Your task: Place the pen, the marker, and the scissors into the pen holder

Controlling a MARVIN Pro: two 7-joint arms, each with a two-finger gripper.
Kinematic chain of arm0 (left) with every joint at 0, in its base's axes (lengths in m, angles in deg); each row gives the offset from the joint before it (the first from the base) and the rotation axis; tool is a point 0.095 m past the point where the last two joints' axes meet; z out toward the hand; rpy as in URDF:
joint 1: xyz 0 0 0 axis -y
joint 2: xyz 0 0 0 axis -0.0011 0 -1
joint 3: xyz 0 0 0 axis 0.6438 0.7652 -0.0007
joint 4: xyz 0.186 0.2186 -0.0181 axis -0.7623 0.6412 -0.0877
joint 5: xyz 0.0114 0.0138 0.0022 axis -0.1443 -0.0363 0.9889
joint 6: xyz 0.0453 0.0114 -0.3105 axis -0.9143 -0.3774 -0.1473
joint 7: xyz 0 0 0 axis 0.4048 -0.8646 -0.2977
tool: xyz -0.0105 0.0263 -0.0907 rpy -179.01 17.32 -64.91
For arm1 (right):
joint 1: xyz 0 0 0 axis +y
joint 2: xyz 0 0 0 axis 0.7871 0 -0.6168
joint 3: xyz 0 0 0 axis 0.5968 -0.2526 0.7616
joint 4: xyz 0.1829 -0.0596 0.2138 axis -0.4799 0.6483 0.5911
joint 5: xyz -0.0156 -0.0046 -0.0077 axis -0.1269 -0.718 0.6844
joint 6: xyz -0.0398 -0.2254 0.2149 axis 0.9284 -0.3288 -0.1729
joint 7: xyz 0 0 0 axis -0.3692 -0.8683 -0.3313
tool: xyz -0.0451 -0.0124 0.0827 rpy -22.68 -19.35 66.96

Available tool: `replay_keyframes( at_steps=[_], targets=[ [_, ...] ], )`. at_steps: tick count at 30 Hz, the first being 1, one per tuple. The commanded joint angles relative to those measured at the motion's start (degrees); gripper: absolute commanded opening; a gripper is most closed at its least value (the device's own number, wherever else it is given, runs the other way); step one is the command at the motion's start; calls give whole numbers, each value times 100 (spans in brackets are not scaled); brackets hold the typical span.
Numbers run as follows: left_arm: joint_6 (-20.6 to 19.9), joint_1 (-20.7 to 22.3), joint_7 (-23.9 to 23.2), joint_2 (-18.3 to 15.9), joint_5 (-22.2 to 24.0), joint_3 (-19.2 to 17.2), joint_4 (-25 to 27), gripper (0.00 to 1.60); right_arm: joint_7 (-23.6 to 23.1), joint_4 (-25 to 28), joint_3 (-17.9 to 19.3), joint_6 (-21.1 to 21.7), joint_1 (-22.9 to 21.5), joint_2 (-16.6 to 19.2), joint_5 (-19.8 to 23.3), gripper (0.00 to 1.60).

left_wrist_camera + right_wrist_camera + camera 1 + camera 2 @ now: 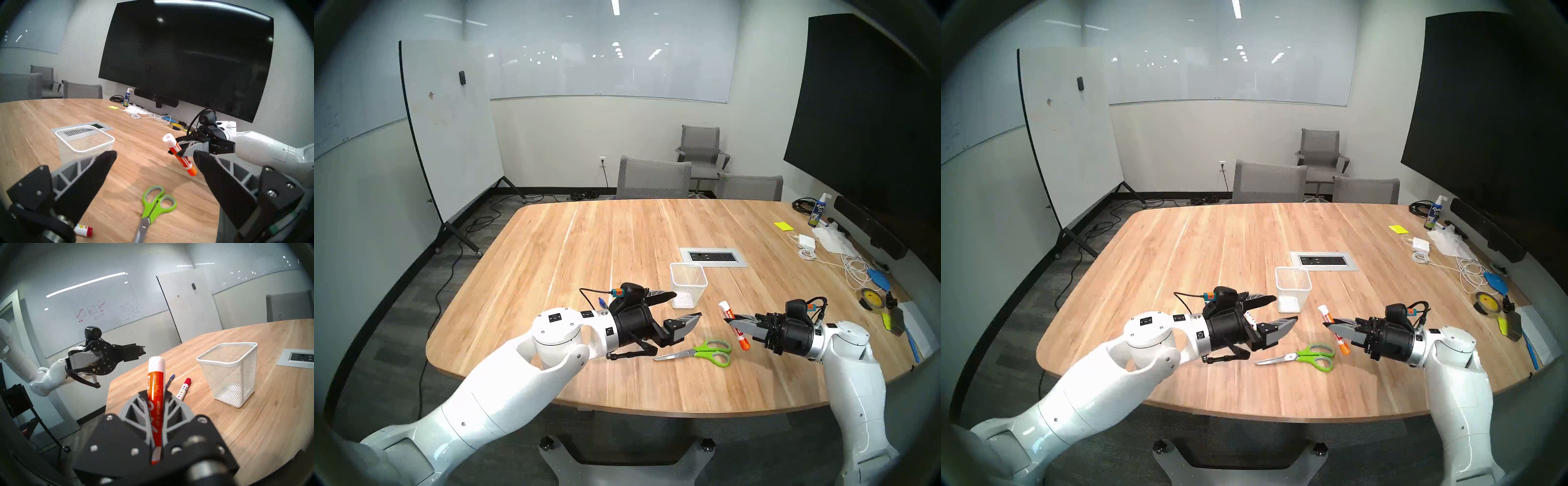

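My right end effector [732, 322] is clenched on the orange-and-white marker [734, 326], lifted off the wooden bench [585, 244]. My left end effector [685, 307] gapes empty. The white wire-mesh pen holder [688, 285] stands at eleven o'clock of the marker, the lime-green-handled scissors [704, 353] lie at seven, and the slim blue pen [170, 380] lies beyond.

Matt wood-grain table [585, 244], white wire-mesh pen holder [688, 285], scissors [704, 353] with seemingly plastic handles, metal blades.
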Motion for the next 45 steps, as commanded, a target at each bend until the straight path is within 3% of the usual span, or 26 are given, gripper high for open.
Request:
replay_keyframes(
  at_steps=[1,9,19,45],
  targets=[
    [55,289,-132,332,126,0,-74,160,-17,53,-16,57,-91,3,162,0],
    [341,287,-381,565,289,60,-423,160,-17,7,-76,85,-107,41,305,0],
    [505,284,-520,679,369,115,-505,160,-17,40,-195,137,-44,126,503,0],
    [543,369,-671,813,403,302,-829,160,-17,379,-449,240,253,443,1193,0]
  ],
)
